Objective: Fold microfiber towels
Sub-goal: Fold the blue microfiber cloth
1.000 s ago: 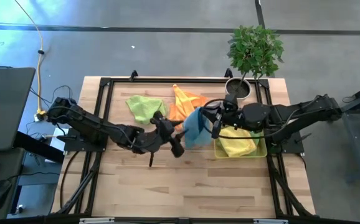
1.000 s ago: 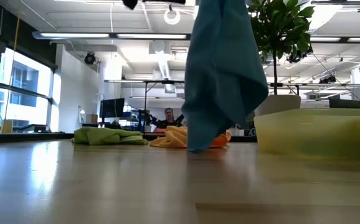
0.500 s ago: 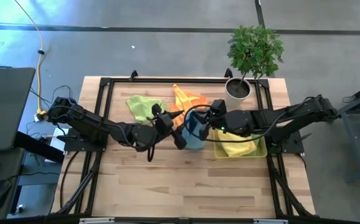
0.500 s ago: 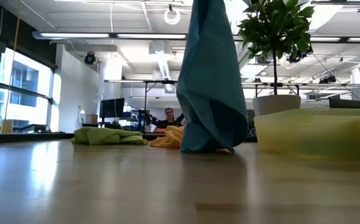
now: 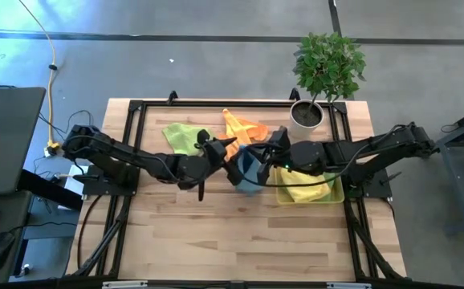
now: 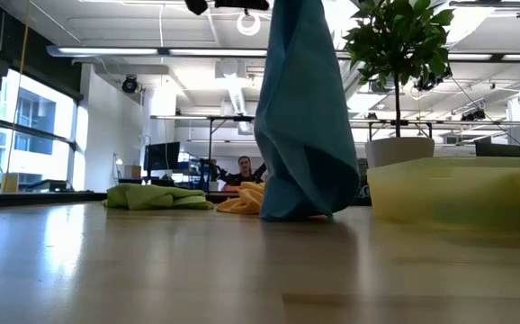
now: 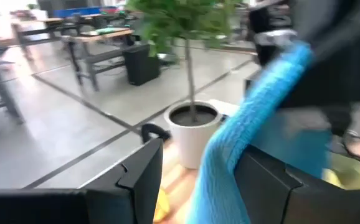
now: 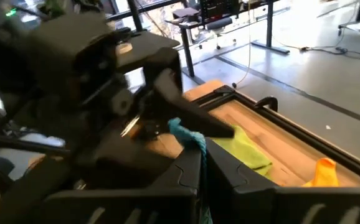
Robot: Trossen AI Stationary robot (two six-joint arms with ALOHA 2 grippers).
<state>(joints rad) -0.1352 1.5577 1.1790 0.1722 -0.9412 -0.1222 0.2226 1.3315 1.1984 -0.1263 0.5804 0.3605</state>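
Right pincer [image 5: 258, 155] grips teal towel [image 6: 303, 117]

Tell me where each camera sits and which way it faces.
High: overhead, straight down on the table; both arms show.
Low: table height, looking level at the hanging teal towel.
Left wrist: between its open fingers, the teal towel and plant pot.
Right wrist: over shut fingers, a green towel.
Every view shows the teal towel.
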